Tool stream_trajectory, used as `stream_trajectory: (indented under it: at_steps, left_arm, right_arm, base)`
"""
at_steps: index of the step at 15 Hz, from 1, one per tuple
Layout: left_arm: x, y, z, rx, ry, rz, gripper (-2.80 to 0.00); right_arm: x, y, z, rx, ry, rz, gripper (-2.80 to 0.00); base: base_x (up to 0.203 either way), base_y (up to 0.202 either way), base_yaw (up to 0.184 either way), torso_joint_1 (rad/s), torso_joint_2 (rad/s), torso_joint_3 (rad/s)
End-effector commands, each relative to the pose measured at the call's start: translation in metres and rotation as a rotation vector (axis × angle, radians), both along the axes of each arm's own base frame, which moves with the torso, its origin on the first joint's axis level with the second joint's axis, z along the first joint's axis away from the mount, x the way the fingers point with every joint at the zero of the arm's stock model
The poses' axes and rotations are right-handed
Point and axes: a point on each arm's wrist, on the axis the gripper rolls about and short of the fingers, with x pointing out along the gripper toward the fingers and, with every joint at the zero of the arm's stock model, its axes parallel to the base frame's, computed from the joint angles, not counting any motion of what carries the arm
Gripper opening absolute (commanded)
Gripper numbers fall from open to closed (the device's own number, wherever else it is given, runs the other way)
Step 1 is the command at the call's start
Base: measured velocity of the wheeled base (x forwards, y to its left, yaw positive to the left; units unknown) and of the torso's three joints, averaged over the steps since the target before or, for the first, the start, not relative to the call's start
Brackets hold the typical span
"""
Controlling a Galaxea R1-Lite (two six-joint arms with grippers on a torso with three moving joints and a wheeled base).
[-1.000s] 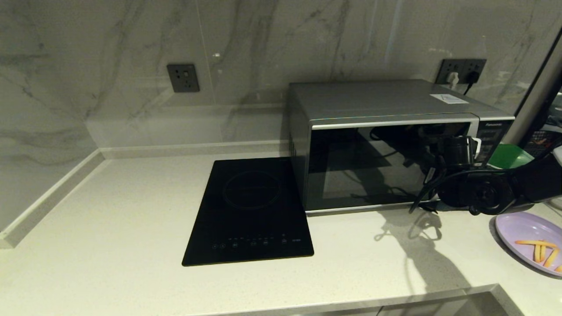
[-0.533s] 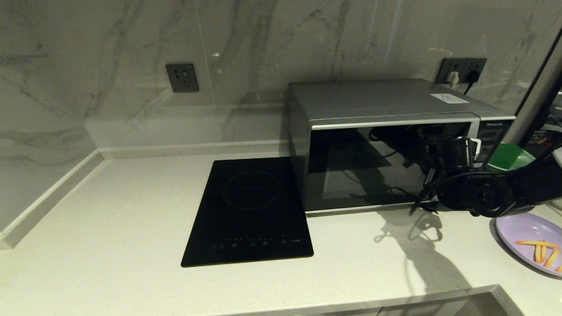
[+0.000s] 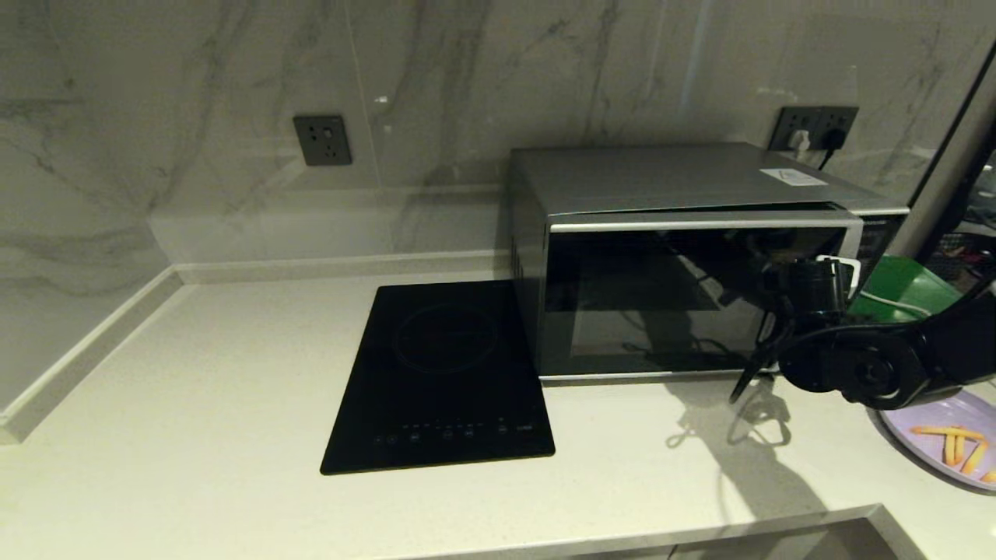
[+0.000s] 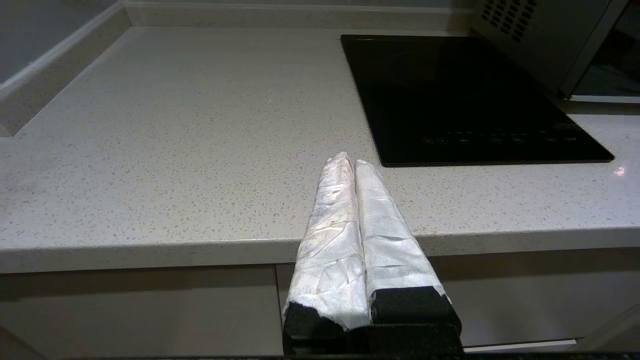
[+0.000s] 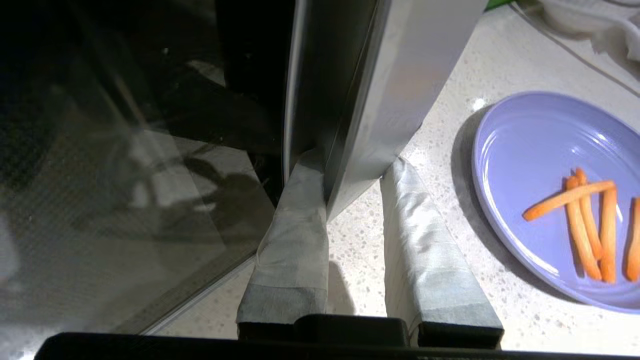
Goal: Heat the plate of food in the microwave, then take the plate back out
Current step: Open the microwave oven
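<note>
The silver-grey microwave (image 3: 669, 179) stands at the back right of the counter, its dark glass door (image 3: 661, 303) swung a little away from the body at the right edge. My right gripper (image 3: 839, 268) is at that edge. In the right wrist view its taped fingers (image 5: 295, 220) clamp the door's silver handle strip (image 5: 380, 100) from both sides. The lavender plate of food (image 3: 930, 435) lies on the counter to the right, partly under my right arm, with orange fry sticks (image 5: 585, 220) on it. My left gripper (image 4: 350, 161) is shut and empty, parked off the counter's front edge.
A flat black induction cooktop (image 3: 443, 373) lies just left of the microwave. A green tray (image 3: 903, 288) sits behind the plate at the right, with a white bowl (image 5: 575, 12) and a cable nearby. Wall sockets (image 3: 323, 138) are on the marble backsplash.
The microwave door has come away from the body at its right edge, now covering part of the button panel. My right gripper has moved slightly toward me with it.
</note>
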Motion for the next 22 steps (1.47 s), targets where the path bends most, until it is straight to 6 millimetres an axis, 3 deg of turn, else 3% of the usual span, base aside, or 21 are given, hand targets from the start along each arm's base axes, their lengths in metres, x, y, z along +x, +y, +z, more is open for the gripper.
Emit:
stream_trajectory:
  at_steps: [1,8,9,18,22]
  left_arm:
    - [0.0,0.0,0.0,-0.001,0.001,0.003,-2.8]
    - [0.0,0.0,0.0,-0.001,0.001,0.003,-2.8]
    - [0.0,0.0,0.0,-0.001,0.001,0.003,-2.8]
    - [0.0,0.0,0.0,-0.001,0.001,0.001,-2.8]
    - [0.0,0.0,0.0,-0.001,0.001,0.003,-2.8]
  right_arm:
    - [-0.008,0.003,0.005,0.003,-0.01,0.013,-2.8]
    - [-0.017,0.007,0.009,0.003,-0.011,0.027,-2.8]
    - [-0.018,0.008,0.009,0.004,-0.012,0.03,0.0]
    - [-0.055,0.025,0.05,0.016,-0.108,0.103,0.0]
    - [-0.096,0.042,0.109,0.023,-0.297,0.131,0.0]
  base:
    - [0.0,0.0,0.0,0.0,0.0,0.0]
    - [0.0,0.0,0.0,0.0,0.0,0.0]
    - [0.0,0.0,0.0,0.0,0.0,0.0]
    - [0.0,0.0,0.0,0.0,0.0,0.0]
    - [0.0,0.0,0.0,0.0,0.0,0.0]
